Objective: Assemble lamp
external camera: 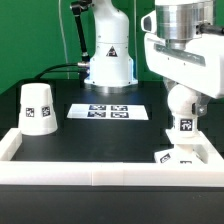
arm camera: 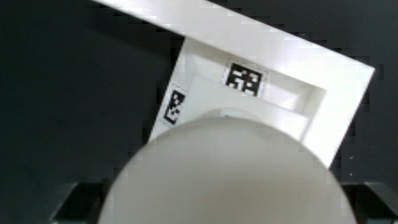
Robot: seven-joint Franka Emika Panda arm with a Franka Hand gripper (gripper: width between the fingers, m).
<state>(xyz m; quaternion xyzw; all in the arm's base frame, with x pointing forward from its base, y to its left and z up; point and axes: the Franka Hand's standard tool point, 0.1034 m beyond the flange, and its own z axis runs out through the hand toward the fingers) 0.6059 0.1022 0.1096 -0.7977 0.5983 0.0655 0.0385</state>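
Note:
My gripper (external camera: 181,92) is shut on the round head of the white bulb (external camera: 182,112) and holds it upright, stem down, at the exterior view's right front. The flat square base (external camera: 186,156) lies right below the stem, against the rail corner; I cannot tell whether they touch. In the wrist view the bulb's head (arm camera: 222,165) fills the frame between my gripper's (arm camera: 222,206) dark fingers (arm camera: 71,205), with the tagged base (arm camera: 267,85) beyond it. The tapered shade (external camera: 38,108) stands wide end down at the exterior view's left, far from my gripper.
The marker board (external camera: 110,110) lies flat at the table's middle back. A white border rail (external camera: 90,172) runs along the front and up both sides. The arm's white pedestal (external camera: 108,62) stands behind the board, with cables at its left.

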